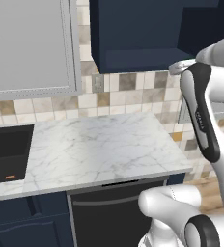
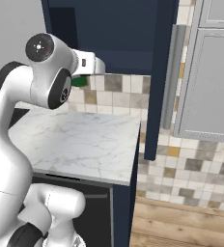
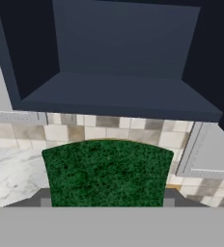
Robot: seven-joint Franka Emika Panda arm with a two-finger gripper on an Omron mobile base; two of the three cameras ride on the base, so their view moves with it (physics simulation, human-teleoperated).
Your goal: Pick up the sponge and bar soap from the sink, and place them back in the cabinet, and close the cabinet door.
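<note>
Green fills the lower middle of my hand view: the sponge (image 3: 106, 173), its rough green face towards the lens, sits clamped between my jaws, and the two dark tips of my gripper (image 3: 106, 200) show at its lower corners. From the right base view a sliver of that same green (image 2: 78, 81) peeks out beside my wrist, just under the bottom edge of the cabinet (image 2: 109, 34). Ahead of me the cabinet's navy interior stands open, with its shelf floor (image 3: 119, 94) level and bare and its front lip just above the sponge's top edge in my view. The sponge is in front of and below that opening, not inside it. The cabinet door (image 2: 157, 72) is swung wide, edge-on in the right base view, with its long silver bar handle (image 2: 171, 72) facing the grey panelled wall cabinet (image 2: 213, 82) beside it. Below lies the white marble counter (image 1: 99, 149), backed by beige and brown tiles (image 1: 128, 94). At the left of the left base view the black sink (image 1: 7, 154) is recessed into the counter, and the bar soap (image 1: 9, 177) lies as a small orange sliver on the basin floor near its front wall, well apart from me.
</note>
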